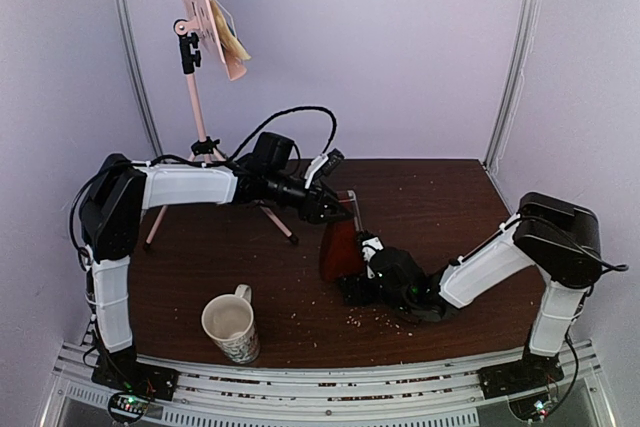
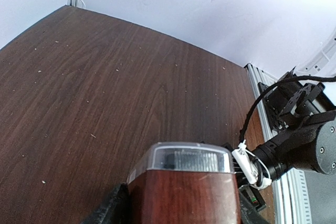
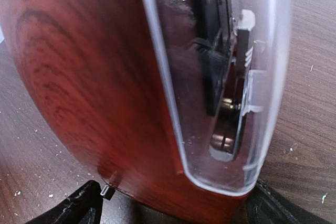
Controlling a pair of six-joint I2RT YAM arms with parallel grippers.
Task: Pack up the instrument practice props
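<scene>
Top view: the left arm [image 1: 190, 185] runs level from its base across the table [image 1: 200, 257], and the left gripper [image 1: 335, 205] is clamped on the top of the metronome [image 1: 340, 247], which stands near the table's middle. The right arm [image 1: 480, 267] lies low and reaches leftward; the right gripper [image 1: 360, 269] has its jaws spread wide around the metronome's base. The mug [image 1: 232, 327] stands near the front edge, well apart. The music stand [image 1: 205, 7] stands at the far left with the music sheets [image 1: 232, 42] on its desk. Bare table lies to the far right. Left wrist view: the clear cover [image 2: 189, 158] tops the metronome, with one dark finger [image 2: 113, 208] against its side; open table runs to the far wall. Right wrist view: the metronome's wood body and cover fill the frame, with fingertips [image 3: 79, 208] just beside the base at each lower corner; whether they touch it cannot be told.
</scene>
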